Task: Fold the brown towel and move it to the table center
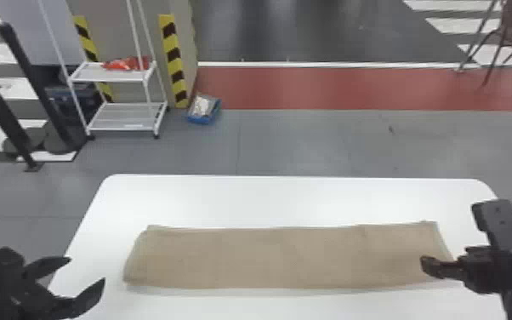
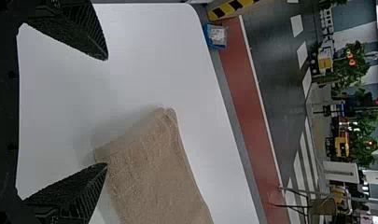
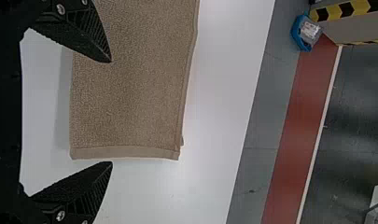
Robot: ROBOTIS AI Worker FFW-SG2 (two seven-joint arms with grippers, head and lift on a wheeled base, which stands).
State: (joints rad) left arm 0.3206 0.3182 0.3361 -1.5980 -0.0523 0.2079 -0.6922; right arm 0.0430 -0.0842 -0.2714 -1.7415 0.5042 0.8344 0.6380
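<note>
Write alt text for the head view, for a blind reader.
A brown cloth towel, folded into a long flat strip, lies across a white round-cornered table. The open black left gripper is beyond its left end; the black right gripper is at its right end. Grey floor lies behind.

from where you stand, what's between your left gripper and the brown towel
In the head view, a bare stretch of white table lies between the left gripper and the brown towel.
</note>
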